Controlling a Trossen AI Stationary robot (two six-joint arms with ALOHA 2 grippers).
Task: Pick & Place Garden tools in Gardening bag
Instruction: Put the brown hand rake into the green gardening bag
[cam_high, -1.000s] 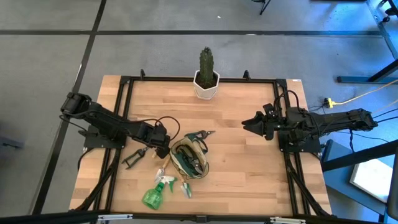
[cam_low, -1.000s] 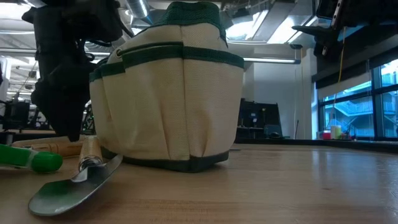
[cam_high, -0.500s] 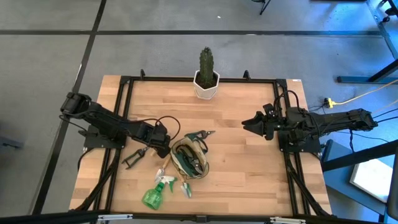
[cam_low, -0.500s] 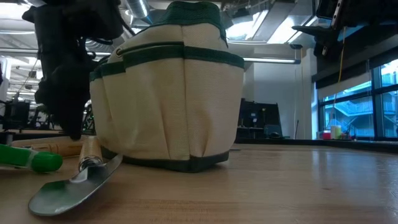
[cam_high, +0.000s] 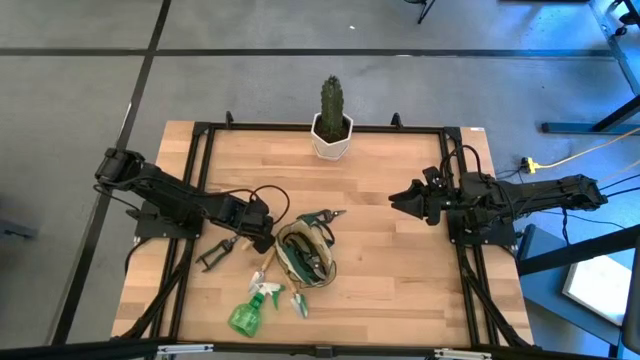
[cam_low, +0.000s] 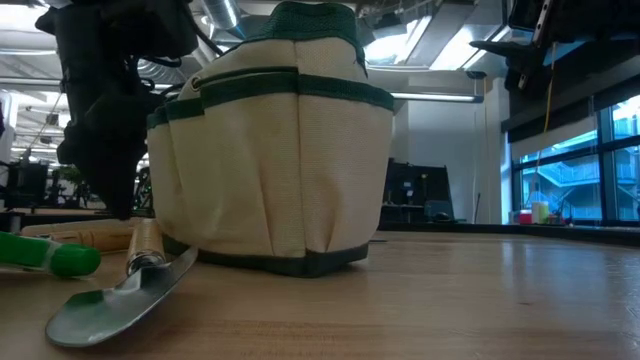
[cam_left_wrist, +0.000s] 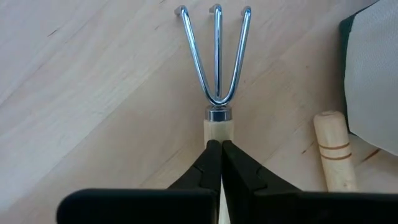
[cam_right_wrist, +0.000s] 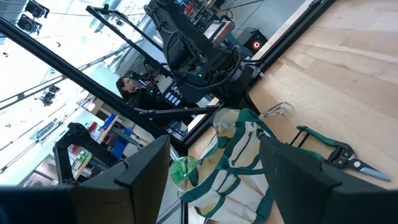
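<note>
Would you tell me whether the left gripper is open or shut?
Shut: the left gripper has its fingertips together on the fork's wooden handle.

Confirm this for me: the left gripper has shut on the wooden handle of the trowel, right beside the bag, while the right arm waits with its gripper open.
Not quite. The left gripper is shut on the wooden handle of the three-pronged fork, not a trowel; the left wrist view shows it. The rest holds: it is beside the bag, and the right gripper waits open.

Even, bright overhead light; the low view's trowel (cam_low: 120, 300) blurs, windows glaring beyond.
</note>
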